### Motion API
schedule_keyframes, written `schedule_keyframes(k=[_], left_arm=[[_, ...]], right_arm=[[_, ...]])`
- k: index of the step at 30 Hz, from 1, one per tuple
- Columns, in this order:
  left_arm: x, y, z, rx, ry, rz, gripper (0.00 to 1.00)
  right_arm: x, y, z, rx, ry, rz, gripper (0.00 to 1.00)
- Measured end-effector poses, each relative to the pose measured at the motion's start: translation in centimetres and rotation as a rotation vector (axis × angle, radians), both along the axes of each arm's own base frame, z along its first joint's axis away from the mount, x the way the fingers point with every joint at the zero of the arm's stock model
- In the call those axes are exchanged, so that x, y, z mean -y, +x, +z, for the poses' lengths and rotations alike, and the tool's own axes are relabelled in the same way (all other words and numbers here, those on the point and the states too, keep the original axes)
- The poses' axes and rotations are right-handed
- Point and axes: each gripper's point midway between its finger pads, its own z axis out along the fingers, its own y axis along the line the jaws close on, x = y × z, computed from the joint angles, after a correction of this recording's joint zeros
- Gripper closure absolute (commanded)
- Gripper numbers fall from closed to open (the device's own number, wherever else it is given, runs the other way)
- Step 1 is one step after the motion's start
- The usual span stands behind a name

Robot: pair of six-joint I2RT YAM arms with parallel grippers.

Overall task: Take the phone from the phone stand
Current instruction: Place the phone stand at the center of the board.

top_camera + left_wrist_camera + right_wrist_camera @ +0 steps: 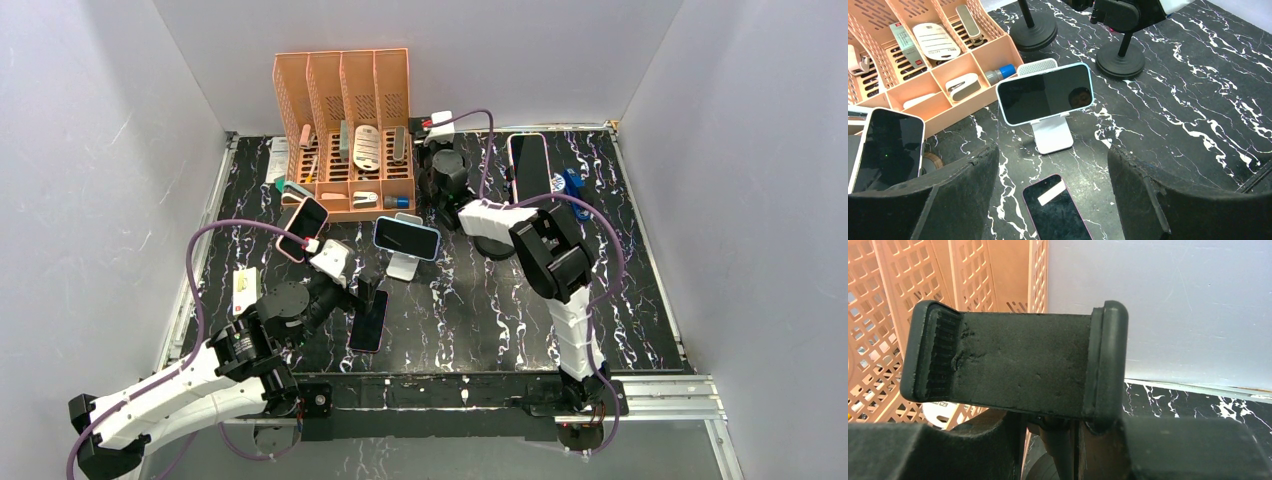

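Right of the white phone stand (1053,139), the marble tabletop (1188,115) is open. The orange desk organizer (973,97) crowds it just behind-left. A dark phone (1055,210) lies flat in front, and a black round-based holder (1122,61) stands behind-right.

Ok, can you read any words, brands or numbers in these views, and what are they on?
No text is legible in any view.
White oval tag in the orange plastic organizer: printed lines, too blurred.
Grey card with a red patch beside it: too small.
Yellow-white label beside the left arm: too small.
Blue-cased phone on the white stand: screen dark, nothing shown.
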Motion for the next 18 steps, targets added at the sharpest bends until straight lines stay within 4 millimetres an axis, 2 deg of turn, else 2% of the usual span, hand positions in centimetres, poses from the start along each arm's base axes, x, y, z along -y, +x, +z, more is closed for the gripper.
schedule_keyframes(k=[10, 14, 18], left_arm=[[0.0, 0.0, 0.0, 0.0, 0.0, 0.0, 0.23], [0.0, 0.0, 0.0, 0.0, 0.0, 0.0, 0.23], [0.0, 0.0, 0.0, 0.0, 0.0, 0.0, 0.23]], right_arm=[[0.0, -0.1, -2.6, -0.042, -0.011, 0.002, 0.99], [0.3, -0.5, -4.4, -0.073, -0.018, 0.003, 0.9], [0.4, -0.8, -4.5, -0.063, 0.014, 0.003, 0.68]])
